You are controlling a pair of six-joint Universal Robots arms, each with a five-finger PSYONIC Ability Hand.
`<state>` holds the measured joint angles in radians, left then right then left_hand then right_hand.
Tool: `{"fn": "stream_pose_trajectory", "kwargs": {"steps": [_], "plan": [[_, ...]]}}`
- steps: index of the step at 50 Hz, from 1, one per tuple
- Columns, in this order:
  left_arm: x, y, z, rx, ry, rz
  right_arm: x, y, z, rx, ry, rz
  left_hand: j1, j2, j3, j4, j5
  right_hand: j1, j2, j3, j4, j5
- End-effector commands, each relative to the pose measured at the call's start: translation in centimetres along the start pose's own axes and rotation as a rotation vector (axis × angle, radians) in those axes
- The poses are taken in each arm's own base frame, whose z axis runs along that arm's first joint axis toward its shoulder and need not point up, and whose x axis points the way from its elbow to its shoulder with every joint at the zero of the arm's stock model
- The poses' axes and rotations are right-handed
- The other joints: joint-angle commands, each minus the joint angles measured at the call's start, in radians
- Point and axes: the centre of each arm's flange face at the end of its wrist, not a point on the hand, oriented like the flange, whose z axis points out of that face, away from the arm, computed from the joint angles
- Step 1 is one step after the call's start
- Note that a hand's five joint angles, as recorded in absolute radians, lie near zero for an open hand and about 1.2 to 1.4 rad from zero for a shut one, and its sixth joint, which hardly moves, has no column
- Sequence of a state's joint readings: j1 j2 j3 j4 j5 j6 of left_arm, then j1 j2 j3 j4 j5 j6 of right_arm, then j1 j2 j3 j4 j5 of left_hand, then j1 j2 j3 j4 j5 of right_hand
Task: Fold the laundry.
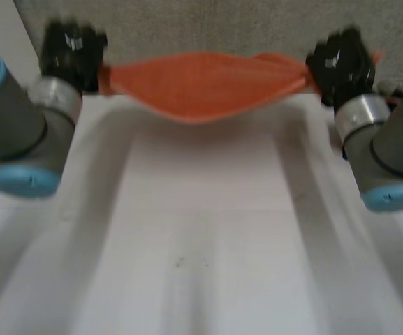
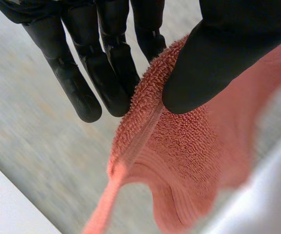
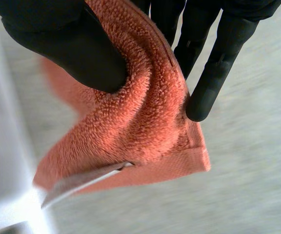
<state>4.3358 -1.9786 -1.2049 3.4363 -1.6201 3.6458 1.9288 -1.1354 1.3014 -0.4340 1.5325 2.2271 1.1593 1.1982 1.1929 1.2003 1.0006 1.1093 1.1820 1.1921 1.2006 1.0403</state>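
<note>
The towel (image 1: 201, 87), orange terry cloth, hangs in the air at the far edge of the white desk (image 1: 208, 230), stretched between the two hands. Its upper edge runs nearly level from one hand to the other and its middle sags in a shallow curve toward the desk's far edge. The lowest part does not touch the desk.

The left hand (image 1: 72, 56) holds the towel's left end. In the left wrist view its thumb (image 2: 223, 58) presses the cloth's hemmed edge against the fingers (image 2: 106, 78), which are nearly straight and close together, so the cloth is pinched. The towel (image 2: 179, 161) falls away below the thumb, with grey wall behind it.

The right hand (image 1: 341, 63) holds the right end, where the cloth is bunched. In the right wrist view the thumb (image 3: 82, 53) pushes a thick fold of towel (image 3: 145, 126) against the fingers (image 3: 213, 83), pinching it too. A hemmed corner hangs just below the fingertips.

Both arms reach forward along the desk's sides, the left arm (image 1: 19, 132) and the right arm (image 1: 390, 153) well apart.
</note>
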Motion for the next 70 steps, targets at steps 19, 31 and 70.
{"fn": "stream_pose_trajectory", "kwargs": {"steps": [19,31,70], "plan": [[4.7,13.9,-11.2,-0.423,0.262,0.007,-6.4,11.3,-10.3,-0.579,-0.484,0.480,0.237,0.198,0.203,0.196,0.221,0.075,0.002,-0.008,-0.017,-0.031],[4.4,14.3,-11.2,-0.437,0.251,0.005,-4.6,14.1,-9.2,-0.691,-0.449,0.706,0.237,0.198,0.203,0.196,0.221,-0.255,-0.328,-0.338,-0.347,-0.361],[1.9,18.1,-10.7,-0.505,0.178,0.092,-3.1,15.0,-10.5,-0.697,-0.452,0.597,-0.300,-0.339,-0.334,-0.341,-0.316,0.287,0.214,0.204,0.196,0.181]]}}
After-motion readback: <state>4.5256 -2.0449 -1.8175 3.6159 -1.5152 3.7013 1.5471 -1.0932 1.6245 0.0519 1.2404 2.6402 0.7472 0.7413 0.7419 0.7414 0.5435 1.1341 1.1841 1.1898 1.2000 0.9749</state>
